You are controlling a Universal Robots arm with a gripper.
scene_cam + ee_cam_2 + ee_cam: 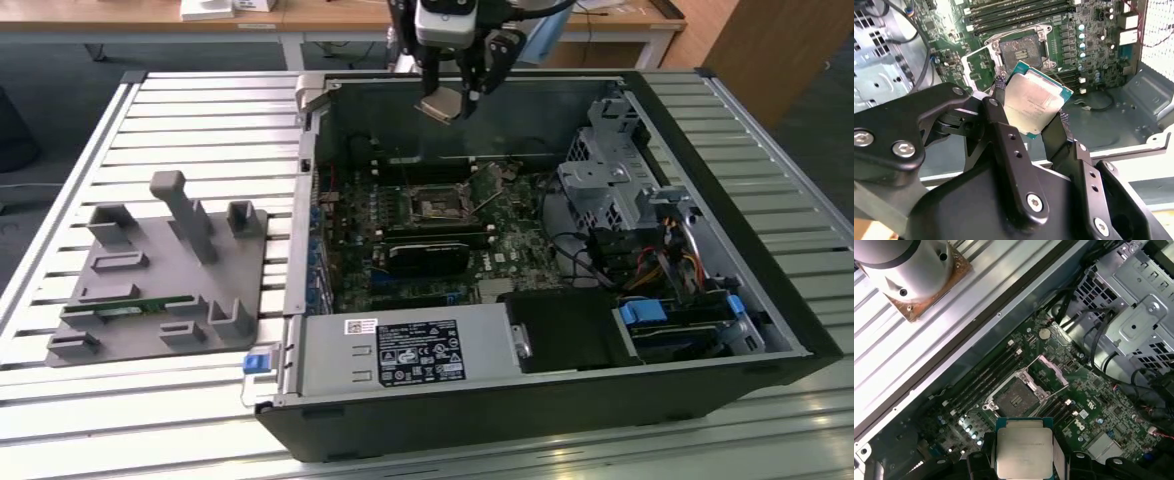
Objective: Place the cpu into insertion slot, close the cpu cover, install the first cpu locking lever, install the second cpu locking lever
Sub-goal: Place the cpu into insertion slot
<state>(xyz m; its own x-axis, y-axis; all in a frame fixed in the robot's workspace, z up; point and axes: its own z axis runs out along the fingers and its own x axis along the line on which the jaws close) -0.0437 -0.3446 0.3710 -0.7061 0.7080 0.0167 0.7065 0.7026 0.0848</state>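
One open computer case [534, 420] lies on its side on a slatted metal desk [80, 150], with a grey fixture plate [147, 270] beside it towards the exterior view's left. Inside the case, the power supply [400, 352] carries a black label with white print and a small white sticker. This print is too fine to make out. The green motherboard [441, 230] fills the case floor.

Near the middle of the motherboard is the insertion slot [437, 203], a square black socket with its contact field bare. The cpu cover [1056, 371] appears to stand swung up along one side of the slot, though its angle is hard to judge.

The gripper [461, 100] hangs over the far wall of the case. It is well above the board and apart from the slot. Its two black fingers [999, 125] are clamped on opposite edges of the cpu [1036, 100]. The chip's dull silver top faces both wrist cameras, and its green border shows along the edges. Faint engraved lines of text cross the metal top, but they cannot be read. In the first wrist view the cpu [1024, 452] is seen just beside the empty insertion slot [1015, 399], not touching it.
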